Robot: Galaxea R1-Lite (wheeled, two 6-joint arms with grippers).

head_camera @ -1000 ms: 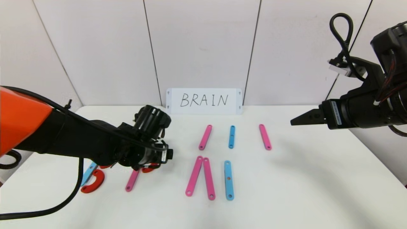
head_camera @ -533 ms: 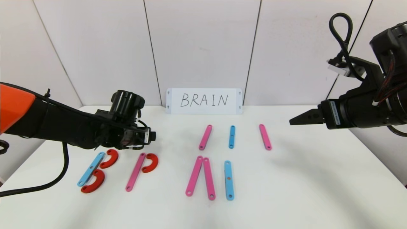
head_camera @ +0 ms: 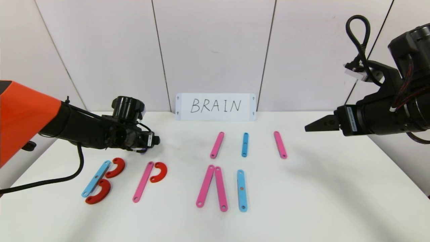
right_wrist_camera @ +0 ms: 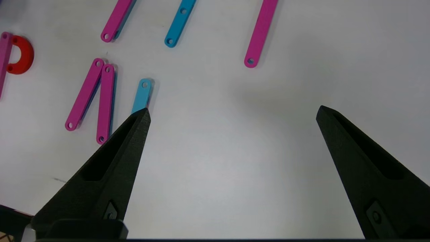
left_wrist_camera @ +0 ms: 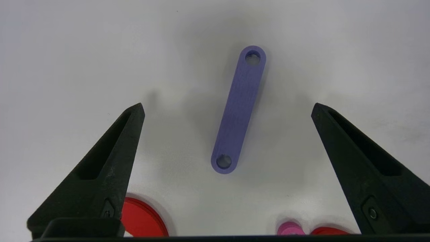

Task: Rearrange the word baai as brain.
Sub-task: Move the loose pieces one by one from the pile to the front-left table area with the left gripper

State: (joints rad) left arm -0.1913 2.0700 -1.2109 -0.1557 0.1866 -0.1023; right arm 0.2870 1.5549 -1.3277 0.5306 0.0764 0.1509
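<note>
Surface: a white table (head_camera: 322, 201) set against pale wall panels.
Near row: a flat blue plastic strip (head_camera: 96, 178) with two red C-shaped curves (head_camera: 115, 167) makes a B; a pink strip with one red curve (head_camera: 158, 172) makes a P shape; two pink strips (head_camera: 205, 185) lean together at the top; a blue upright strip (head_camera: 242, 190) stands beside them.
Middle row: pink, blue and pink spare strips (head_camera: 245, 144) lie apart.
Left gripper (left_wrist_camera: 226, 109): jaws spread wide, low over a short purple hole-ended strip (left_wrist_camera: 238, 109) that lies flat between the fingers, touching neither.
Change: the left arm has drawn back towards the table's left rear, uncovering the B and P.
Right gripper (right_wrist_camera: 231, 112): jaws apart, raised above the table's right side.
Far: a white card (head_camera: 215, 106) handwritten "BRAIN".
</note>
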